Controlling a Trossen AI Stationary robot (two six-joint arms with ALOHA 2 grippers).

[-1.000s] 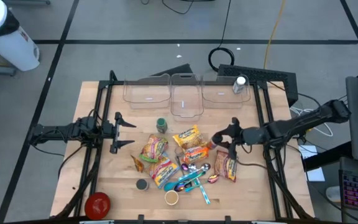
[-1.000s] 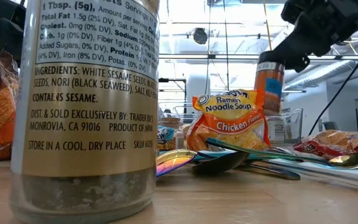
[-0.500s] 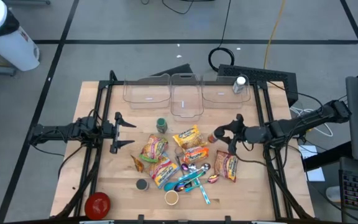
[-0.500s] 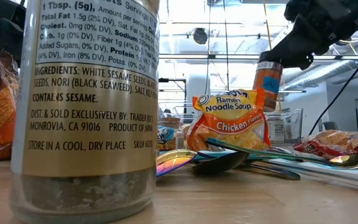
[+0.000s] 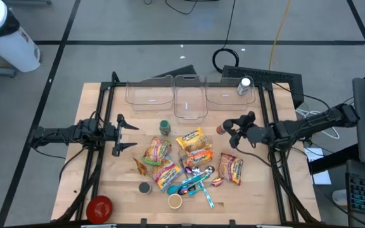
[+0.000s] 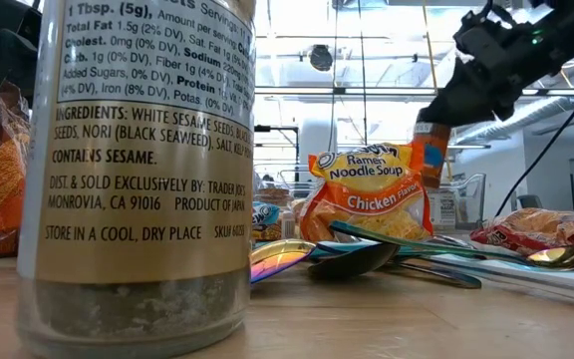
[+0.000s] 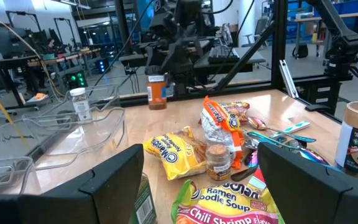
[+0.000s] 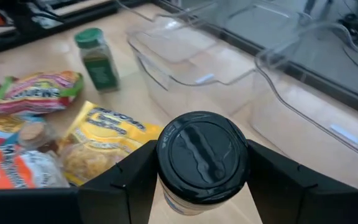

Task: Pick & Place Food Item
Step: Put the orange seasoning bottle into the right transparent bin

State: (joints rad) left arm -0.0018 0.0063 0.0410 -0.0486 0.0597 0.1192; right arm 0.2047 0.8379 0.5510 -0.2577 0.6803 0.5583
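Right gripper (image 5: pixel 232 128): fingers clamped on either side of a black-capped spice jar (image 5: pixel 221 129), orange label, held upright and clear of the tabletop, over bare wood between the food pile and the right-hand clear bin (image 5: pixel 230 94). Low view shows the jar (image 6: pixel 429 150) hanging in the air behind the chicken ramen packet (image 6: pixel 367 192). Right wrist view looks down on its black cap (image 8: pixel 202 155), dark fingers (image 8: pixel 126 180) at both sides.

Left gripper (image 5: pixel 123 132): fingers spread wide, nothing between them, at the table's left side, well apart from the pile.

Table (image 5: pixel 100 174): three clear bins along the far edge; a small silver-lidded jar (image 5: pixel 244 85) stands in the right one.

Pile at centre: ramen packets, a green-capped jar (image 5: pixel 164 126), coloured spoons (image 5: pixel 195 182).

Red bowl (image 5: pixel 99 207) at near left corner.
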